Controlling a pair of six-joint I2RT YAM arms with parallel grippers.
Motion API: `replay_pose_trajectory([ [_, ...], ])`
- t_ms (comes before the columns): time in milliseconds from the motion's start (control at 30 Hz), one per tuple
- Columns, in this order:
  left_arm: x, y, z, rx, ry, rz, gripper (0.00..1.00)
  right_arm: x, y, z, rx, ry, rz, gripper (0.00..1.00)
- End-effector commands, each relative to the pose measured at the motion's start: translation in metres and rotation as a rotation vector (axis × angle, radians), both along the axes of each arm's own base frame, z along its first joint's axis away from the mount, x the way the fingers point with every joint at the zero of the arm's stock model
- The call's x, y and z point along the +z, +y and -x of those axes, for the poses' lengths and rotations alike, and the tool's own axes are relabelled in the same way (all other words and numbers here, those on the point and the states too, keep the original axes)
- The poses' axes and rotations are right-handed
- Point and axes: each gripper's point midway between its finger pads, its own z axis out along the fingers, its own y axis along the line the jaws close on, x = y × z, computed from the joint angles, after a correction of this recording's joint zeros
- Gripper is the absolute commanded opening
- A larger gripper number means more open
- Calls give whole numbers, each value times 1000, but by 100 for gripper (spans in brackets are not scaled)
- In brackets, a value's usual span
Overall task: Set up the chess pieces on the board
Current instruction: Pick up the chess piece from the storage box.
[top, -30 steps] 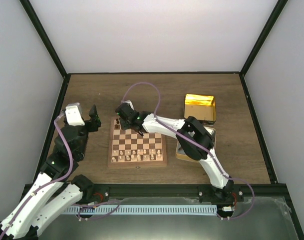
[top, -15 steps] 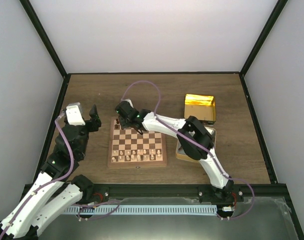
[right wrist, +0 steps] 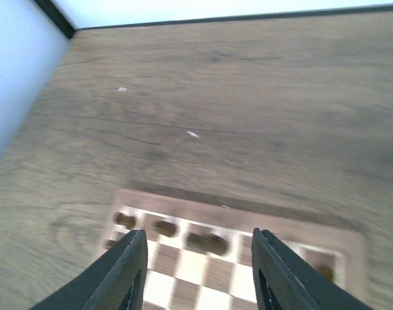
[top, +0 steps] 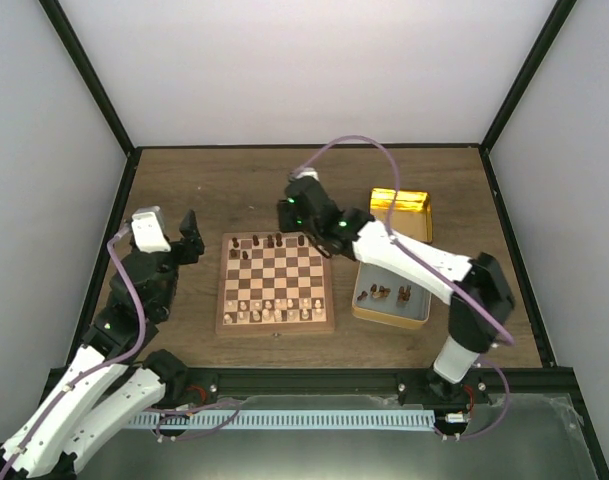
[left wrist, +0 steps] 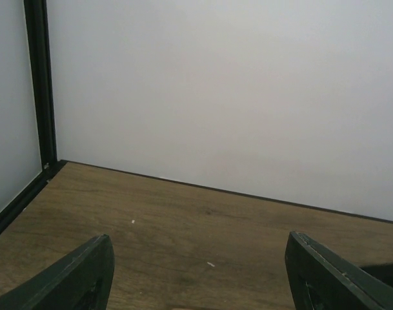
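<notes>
The right jaws hang apart over the far edge of the board [top: 276,327], by seemingly a partial row of chess pieces [top: 269,241] (blurred), while the left jaws gape above the bench [top: 184,185].

A brown wood-grain table [top: 214,185] is carrying everything here, running back to the pale walls. The board [top: 276,283] is lying flat on it, left of centre, its edges roughly square to the table's. To the right, well apart from the board, a gold tin [top: 400,214] is sitting toward the far side, and a shallow open tray [top: 392,312] is resting just nearer than it. A few pale flecks [right wrist: 191,134] are dotting the bare wood beyond the board.
</notes>
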Motion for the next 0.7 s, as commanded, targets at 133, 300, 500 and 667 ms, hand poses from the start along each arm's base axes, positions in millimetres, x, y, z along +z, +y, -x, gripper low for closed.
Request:
replay_pose_trajectory([
  [133,8,-17,-3,-89,-57,47,75,-26,-136,29,-258,110,44,51],
  [300,6,-27,-9,-118,-50,39,78,-56,-197,55,-382,238,99,52],
  [500,-4,-37,-17,-146,-19,33,79,-97,-236,86,-479,374,157,54],
  [667,-12,-46,-23,-171,-1,47,79,-127,-245,101,-475,465,169,55],
])
